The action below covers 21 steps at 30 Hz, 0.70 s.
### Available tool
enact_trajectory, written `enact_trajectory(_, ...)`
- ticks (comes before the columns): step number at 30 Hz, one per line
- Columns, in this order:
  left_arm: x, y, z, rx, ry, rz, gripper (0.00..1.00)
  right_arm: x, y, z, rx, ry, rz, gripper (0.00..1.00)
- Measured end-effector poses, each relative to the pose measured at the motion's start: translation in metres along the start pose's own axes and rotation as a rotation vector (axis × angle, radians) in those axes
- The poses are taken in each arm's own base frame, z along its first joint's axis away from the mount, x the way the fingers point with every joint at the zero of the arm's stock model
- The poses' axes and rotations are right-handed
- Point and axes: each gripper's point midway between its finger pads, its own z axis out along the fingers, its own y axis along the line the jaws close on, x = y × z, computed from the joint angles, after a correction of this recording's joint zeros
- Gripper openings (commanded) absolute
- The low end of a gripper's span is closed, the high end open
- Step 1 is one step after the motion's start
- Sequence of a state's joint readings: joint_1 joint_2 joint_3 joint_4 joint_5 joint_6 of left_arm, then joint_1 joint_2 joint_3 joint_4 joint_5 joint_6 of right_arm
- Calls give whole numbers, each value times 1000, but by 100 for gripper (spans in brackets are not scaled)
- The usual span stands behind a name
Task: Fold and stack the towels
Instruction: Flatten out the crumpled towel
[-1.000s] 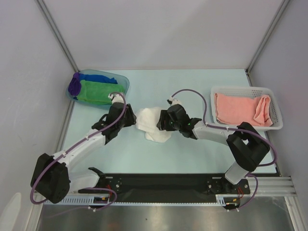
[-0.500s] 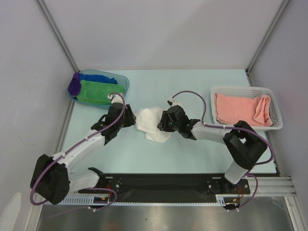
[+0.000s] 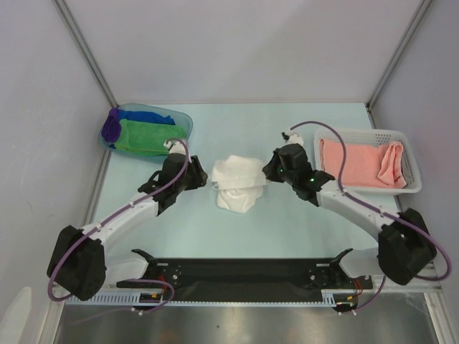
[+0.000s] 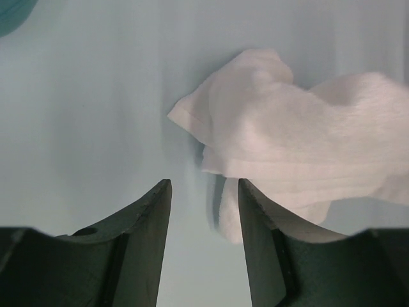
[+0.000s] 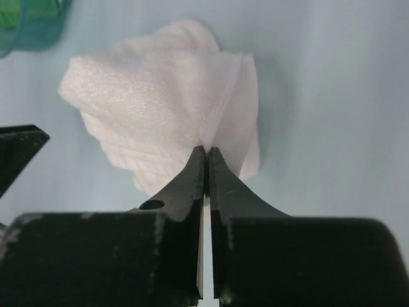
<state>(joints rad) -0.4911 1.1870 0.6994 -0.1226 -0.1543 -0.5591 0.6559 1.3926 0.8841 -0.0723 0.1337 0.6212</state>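
The white towel [image 3: 239,183] is seen crumpled and unfolded at the middle of the table [image 3: 287,122]. Its right edge is pinched by the pressed-together right gripper [image 5: 206,148], while the left gripper [image 4: 204,182] is held spread just beside it, gripping nothing. A salmon towel [image 3: 358,163] is laid loosely in the white basket [image 3: 367,133], and the green towel [image 3: 140,136], blue towel [image 3: 147,115] and purple towel [image 3: 110,127] are bunched in the blue tub [image 3: 183,122], so most of the folding is judged undone

We are viewing the whole table [image 3: 215,222] from above and behind the arm bases, looking down. The wrist cameras are sitting close, each looking forward past the left gripper [image 4: 204,182] and right gripper [image 5: 206,150] at the tabletop. All three are sharing the white towel [image 3: 238,183].
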Motion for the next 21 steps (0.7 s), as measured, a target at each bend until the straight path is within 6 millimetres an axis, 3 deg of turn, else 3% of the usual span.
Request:
enact_trajectory(3, 6, -3, 7, 17, 25, 0, 52, -31, -17, -25, 45, -84, 4, 0)
enact_trajectory(6, 15, -7, 17, 38, 59, -7, 52, -46, -33, -39, 86, -125, 2, 0)
enact_trajectory(13, 39, -20, 46, 96, 151, -40, 51, -30, -76, -43, 209, -69, -27, 0)
enact_trajectory(21, 30, -39, 67, 148, 149, -65, 51, -25, -97, -44, 263, -49, -38, 0)
